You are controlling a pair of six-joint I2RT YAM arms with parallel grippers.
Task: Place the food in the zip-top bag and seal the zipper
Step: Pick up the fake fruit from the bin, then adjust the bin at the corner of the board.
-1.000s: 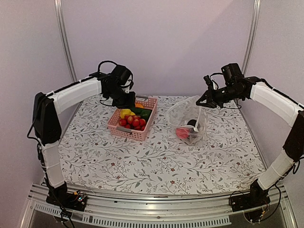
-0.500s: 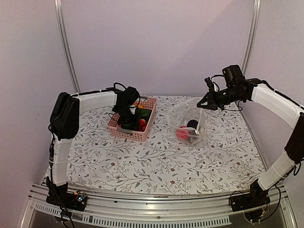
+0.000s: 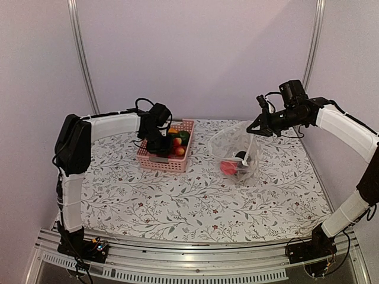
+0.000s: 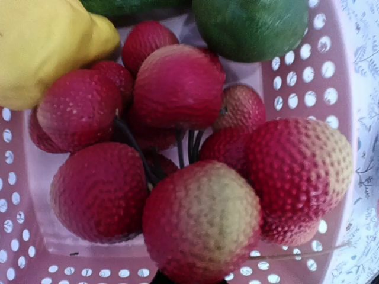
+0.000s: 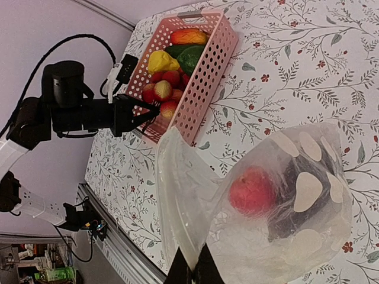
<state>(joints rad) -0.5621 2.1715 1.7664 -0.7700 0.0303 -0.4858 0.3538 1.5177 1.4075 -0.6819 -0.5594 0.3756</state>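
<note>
My left tool (image 3: 157, 145) was down inside the pink basket (image 3: 161, 165), its tips pressed together right at the cluster of red lychees (image 4: 177, 165); whether a lychee or a stem was caught between them, I could not tell, since my wrist view showed only the fruit filling the frame. A yellow pepper (image 4: 41, 47) lay beside the lychees at one end of the basket, and a round green piece (image 4: 254, 23) sat just past them; an orange piece (image 5: 188, 36) lay at the far end. The basket stood on the flowered surface (image 3: 195, 207), towards the back and left of centre.

My right tool (image 3: 259, 126) was pinching the top edge of the zip-top bag (image 3: 237, 155), holding that edge up while the bag's bottom rested on the surface to the right of the basket, near it but apart; the clear plastic hung slack and crumpled below my grip. Two pieces of the food were inside it: a red piece (image 5: 253, 190) and a dark purple eggplant (image 5: 290, 177), touching each other low in the bag.
</note>
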